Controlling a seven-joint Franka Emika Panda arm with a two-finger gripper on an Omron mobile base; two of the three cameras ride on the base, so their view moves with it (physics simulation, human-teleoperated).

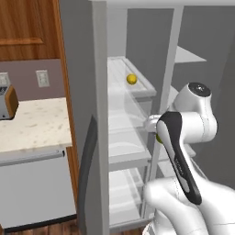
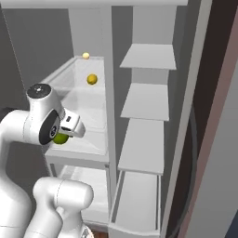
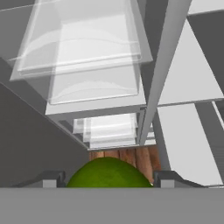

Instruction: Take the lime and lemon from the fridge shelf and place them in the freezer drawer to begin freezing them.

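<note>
My gripper (image 3: 109, 183) is shut on the lime (image 3: 108, 172), a smooth green ball bulging up between the two dark fingertips. From the base cameras the lime (image 2: 60, 138) peeks out under the white hand, in front of the fridge's left compartment and lower than the fridge shelf; the arm hides most of the lime (image 1: 159, 138). The yellow lemon (image 1: 131, 79) rests on the clear fridge shelf (image 1: 143, 86), well above the hand, and the lemon (image 2: 92, 79) lies near the divider. Under the stacked glass panels a light grey flat-fronted box, seemingly the freezer drawer (image 3: 94, 105), lies ahead of the hand.
The grey divider post (image 2: 108, 93) splits the fridge; opaque grey shelves (image 2: 144, 100) fill the right side. The open fridge door (image 1: 85, 114) stands left of the arm. Beyond it are a stone counter (image 1: 32, 124) with a toaster (image 1: 7, 102), and wood floor (image 3: 124, 157) below.
</note>
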